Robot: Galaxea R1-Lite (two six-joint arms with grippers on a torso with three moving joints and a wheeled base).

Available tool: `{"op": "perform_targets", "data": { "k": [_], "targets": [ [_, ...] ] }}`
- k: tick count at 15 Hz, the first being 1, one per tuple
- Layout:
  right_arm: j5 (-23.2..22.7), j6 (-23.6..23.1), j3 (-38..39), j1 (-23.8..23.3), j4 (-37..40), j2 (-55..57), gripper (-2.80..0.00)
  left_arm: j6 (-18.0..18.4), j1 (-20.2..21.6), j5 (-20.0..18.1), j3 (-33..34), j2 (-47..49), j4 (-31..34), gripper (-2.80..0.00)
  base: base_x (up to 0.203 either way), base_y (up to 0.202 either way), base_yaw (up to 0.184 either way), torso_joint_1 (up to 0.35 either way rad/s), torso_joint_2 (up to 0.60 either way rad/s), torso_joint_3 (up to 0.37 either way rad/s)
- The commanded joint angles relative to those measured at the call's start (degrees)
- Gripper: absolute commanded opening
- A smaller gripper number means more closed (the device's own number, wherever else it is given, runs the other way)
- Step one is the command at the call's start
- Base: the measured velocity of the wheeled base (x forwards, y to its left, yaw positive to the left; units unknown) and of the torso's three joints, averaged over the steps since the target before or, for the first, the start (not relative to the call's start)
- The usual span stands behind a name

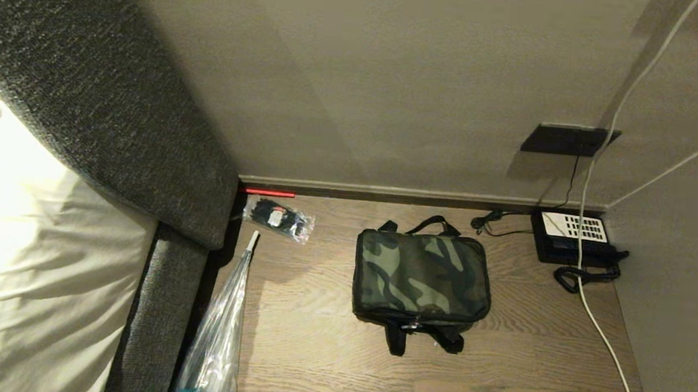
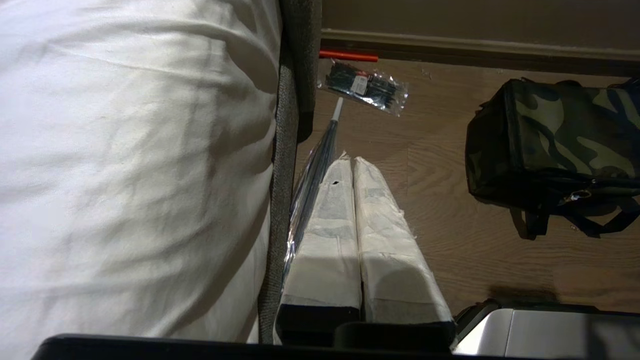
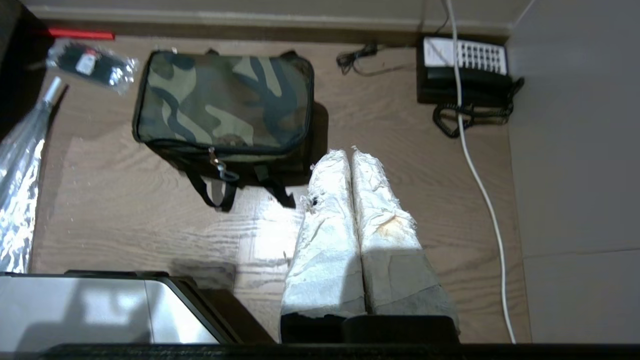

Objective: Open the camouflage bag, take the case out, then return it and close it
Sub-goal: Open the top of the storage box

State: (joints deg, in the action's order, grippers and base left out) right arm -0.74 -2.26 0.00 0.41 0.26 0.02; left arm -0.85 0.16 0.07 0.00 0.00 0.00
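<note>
The camouflage bag (image 1: 422,278) sits zipped shut on the wooden floor (image 1: 529,353), midway between the telephone (image 1: 572,238) and the bed. Soft-sided and likely light, it may shift when tugged; the zipper pull (image 3: 219,166) on its near edge looks the best hold. Left gripper (image 2: 350,165) and right gripper (image 3: 350,159) hang with jaws pressed together.

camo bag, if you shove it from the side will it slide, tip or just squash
The camo bag looks like soft fabric, so its side may dent first. It sits low and wide on the smooth wood floor, so sliding seems likelier than tipping. Its loose straps would probably trail.
</note>
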Motion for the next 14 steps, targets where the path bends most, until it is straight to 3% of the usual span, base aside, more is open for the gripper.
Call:
{"op": "perform_targets", "data": {
  "k": [1, 14],
  "targets": [
    [-0.05, -0.03, 0.00, 0.02, 0.00, -0.02, -2.80, -0.03, 0.02, 0.01, 0.00, 0.00, 0.00, -2.80, 0.000, 0.000, 0.000, 0.002, 0.00, -0.198],
    [-0.05, -0.03, 0.00, 0.02, 0.00, -0.02, -2.80, -0.29, 0.02, 0.01, 0.09, 0.00, -0.09, -2.80, 0.000, 0.000, 0.000, 0.002, 0.00, -0.199]
  ]
}}
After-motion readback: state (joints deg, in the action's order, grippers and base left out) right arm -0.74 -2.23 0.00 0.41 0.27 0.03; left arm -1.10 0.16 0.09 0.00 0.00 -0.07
